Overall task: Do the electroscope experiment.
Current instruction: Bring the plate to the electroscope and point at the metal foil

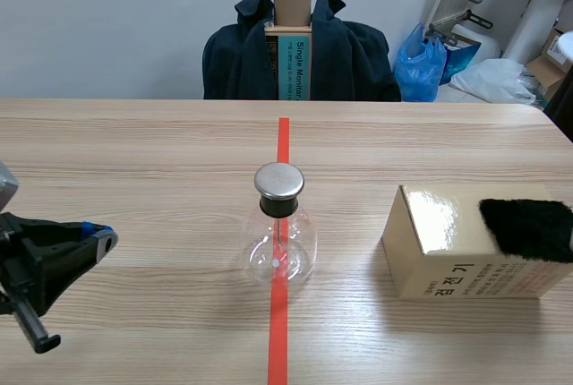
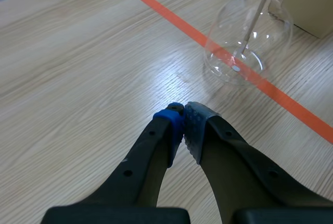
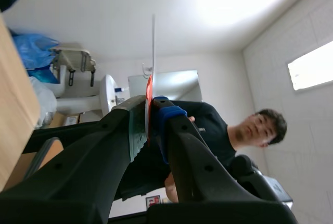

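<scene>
**Item 1: flask** (image 1: 280,242), the electroscope. Clear glass bulb, round-bellied, standing upright on the table (image 1: 134,152), on the red tape line (image 1: 283,139). It has a black stopper (image 1: 277,207) in the neck and a flat metal cap (image 1: 278,181) on top. A thin wire hangs straight down inside the bulb. Long axis is vertical.

**Item 2: left gripper** (image 2: 183,125). Clenched on nothing, with the blue pad (image 2: 169,130) and the grey pad meeting tip to tip, low over the table. The flask (image 2: 247,41) lies ahead of these fingertips and off to the grey-padded finger's side, apart from them with bare wood between.

**Item 3: right gripper** (image 3: 151,112). Pinched on a thin stick (image 3: 153,47), red where the pads hold it and pale beyond. The stick's long axis runs straight out past the fingertips. This gripper points roughly level, out past the table and does not show in the scene view, so how far it is from the flask cannot be told. A person (image 3: 218,130) is behind it.

**Item 4: box** (image 1: 448,260). It sits beside the flask, on the far side from the left fingers, with a black cloth (image 1: 528,228) on its lid.

**Note.** Judged bearing for the next move: the stick's free end has to come down to the metal cap, so the right arm must tip over from its roughly level pose.
</scene>
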Controlling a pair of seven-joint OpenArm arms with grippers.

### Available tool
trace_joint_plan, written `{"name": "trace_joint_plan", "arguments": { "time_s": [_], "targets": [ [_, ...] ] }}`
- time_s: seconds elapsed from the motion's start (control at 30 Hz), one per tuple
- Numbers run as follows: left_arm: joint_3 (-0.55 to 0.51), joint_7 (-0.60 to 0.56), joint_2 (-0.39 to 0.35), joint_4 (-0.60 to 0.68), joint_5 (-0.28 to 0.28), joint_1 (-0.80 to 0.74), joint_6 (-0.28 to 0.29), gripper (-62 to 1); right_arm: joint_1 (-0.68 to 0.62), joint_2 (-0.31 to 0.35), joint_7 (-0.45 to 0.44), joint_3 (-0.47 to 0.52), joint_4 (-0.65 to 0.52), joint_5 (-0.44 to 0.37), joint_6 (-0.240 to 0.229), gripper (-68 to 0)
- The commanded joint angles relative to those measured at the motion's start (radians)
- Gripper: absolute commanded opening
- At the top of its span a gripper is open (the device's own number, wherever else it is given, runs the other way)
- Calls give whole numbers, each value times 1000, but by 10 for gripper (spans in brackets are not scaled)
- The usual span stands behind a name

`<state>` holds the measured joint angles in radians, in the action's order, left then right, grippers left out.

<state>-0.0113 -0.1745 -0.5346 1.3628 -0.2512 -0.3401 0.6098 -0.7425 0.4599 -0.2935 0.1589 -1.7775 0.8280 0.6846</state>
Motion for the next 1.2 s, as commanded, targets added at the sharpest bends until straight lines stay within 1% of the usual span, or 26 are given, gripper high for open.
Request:
{"name": "trace_joint_plan", "arguments": {
  "time_s": [0.0,0.1,0.23,0.37,0.5,0.6,0.63,0.7,0.77,0.83,0.87,0.93,1.0,1.1,1.17],
  "targets": [
    [31,-42,8,-4,13,37,21,-580,11,0,-17,28,-28,-31,11,-667],
    [99,-93,26,-85,56,104,37,-580,11,0,-36,60,-63,-82,11,-667],
    [191,-151,63,-171,110,178,37,-580,11,0,-78,88,-96,-135,11,-667],
    [287,-171,98,-243,119,247,29,-580,21,0,-138,98,-114,-191,11,-667],
    [356,-177,126,-299,122,296,-40,-580,60,0,-177,98,-114,-223,0,-667],
    [376,-178,139,-325,130,315,-72,-580,93,0,-202,98,-114,-259,-4,-667],
    [378,-179,141,-330,134,319,-77,-580,102,0,-212,98,-114,-261,-4,-667],
    [381,-188,141,-337,134,322,-77,-580,114,2,-230,97,-114,-260,-9,-667],
    [381,-189,140,-337,138,322,-77,-580,127,-3,-253,95,-114,-259,-53,-667],
    [381,-190,140,-337,138,322,-77,-580,145,-6,-255,76,-113,-251,-104,-667],
    [381,-192,141,-337,141,322,-77,-580,153,-6,-248,59,-113,-241,-112,-667],
    [381,-193,141,-337,141,322,-77,-580,168,-17,-224,14,-113,-209,-122,-667],
    [381,-193,141,-337,141,322,-77,-580,191,-43,-200,-33,-110,-152,-132,-667],
    [381,-192,141,-337,141,322,-77,-580,232,-87,-150,-118,-110,-61,-132,-667],
    [381,-192,141,-337,141,322,-77,-580,256,-113,-125,-179,-110,-29,-132,-667]
  ]
}}
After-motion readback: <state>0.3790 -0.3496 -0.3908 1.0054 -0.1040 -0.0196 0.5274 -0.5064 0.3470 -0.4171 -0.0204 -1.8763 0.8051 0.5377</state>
